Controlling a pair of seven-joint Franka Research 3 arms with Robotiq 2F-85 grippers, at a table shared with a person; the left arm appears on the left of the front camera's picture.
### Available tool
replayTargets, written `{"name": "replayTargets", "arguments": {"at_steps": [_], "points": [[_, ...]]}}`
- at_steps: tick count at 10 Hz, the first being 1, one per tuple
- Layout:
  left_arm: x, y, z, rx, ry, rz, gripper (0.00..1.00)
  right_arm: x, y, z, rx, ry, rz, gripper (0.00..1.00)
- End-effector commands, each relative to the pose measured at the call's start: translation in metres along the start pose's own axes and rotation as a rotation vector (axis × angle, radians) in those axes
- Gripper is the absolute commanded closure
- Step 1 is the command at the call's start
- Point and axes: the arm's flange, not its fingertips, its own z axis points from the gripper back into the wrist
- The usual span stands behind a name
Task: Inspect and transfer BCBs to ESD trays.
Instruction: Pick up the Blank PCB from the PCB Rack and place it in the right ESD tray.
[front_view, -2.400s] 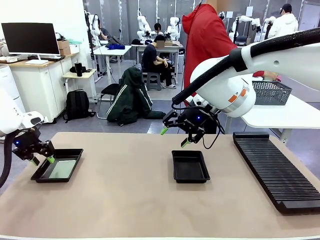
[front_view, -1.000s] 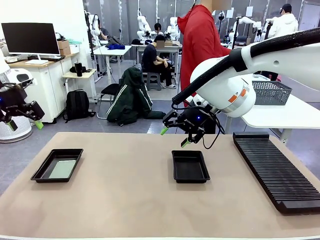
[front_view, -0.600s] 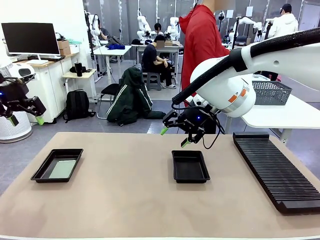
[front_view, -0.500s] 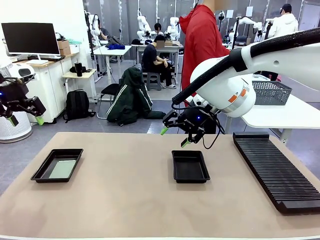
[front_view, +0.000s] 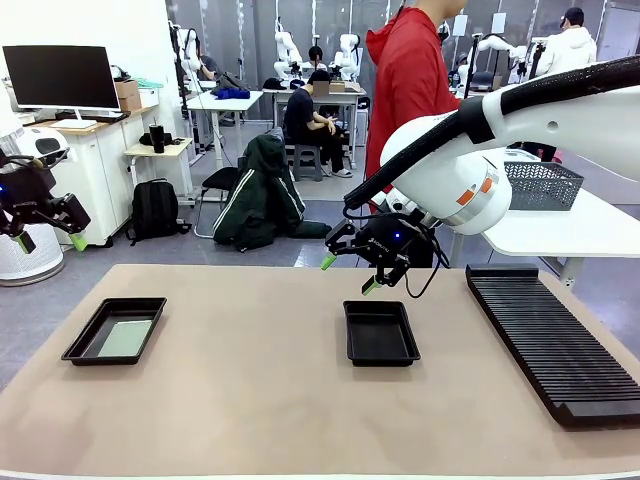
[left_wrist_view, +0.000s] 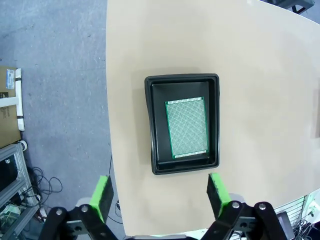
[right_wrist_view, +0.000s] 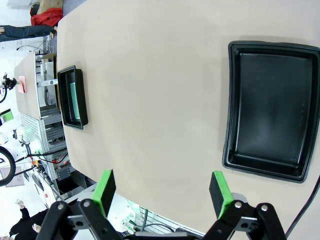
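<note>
A black ESD tray (front_view: 76, 347) lies at the table's left with a green BCB (front_view: 126, 338) flat on its floor. From the left wrist view the same tray (left_wrist_view: 150, 125) and BCB (left_wrist_view: 186, 127) lie straight below. My left gripper (front_view: 47, 234) hangs high off the table's left edge, open and holding nothing (left_wrist_view: 161, 192). A second ESD tray (front_view: 381, 333), with a bare floor, sits at mid-table (right_wrist_view: 235, 110). Just behind and above it my right gripper (front_view: 350, 274) hovers open with nothing between its fingers (right_wrist_view: 162, 189). The right wrist view catches the left tray (right_wrist_view: 64, 100) far off.
A long black ribbed rack (front_view: 545, 340) runs along the table's right side. A grey mesh basket (front_view: 542, 184) stands on a white table behind it. A person in a red hoodie (front_view: 405, 80) stands beyond the far edge. The tan tabletop (front_view: 250, 390) lies bare between the trays.
My left gripper rose from the left tray's rim, leaving the BCB inside, and now holds still high at the left. The right arm has not moved. The person shifted slightly.
</note>
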Motion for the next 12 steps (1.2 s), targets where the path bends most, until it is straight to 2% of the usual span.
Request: {"name": "replayTargets", "arguments": {"at_steps": [1,12], "points": [[-0.0001,-0.0004,-0.0010,0.000,-0.002,0.000,0.00,-0.0004,0.0006,-0.0001,-0.003,-0.008,-0.012,0.00],[-0.0001,-0.0004,-0.0010,0.000,-0.002,0.000,0.00,-0.0004,0.0006,-0.0001,-0.003,-0.008,-0.012,0.00]]}}
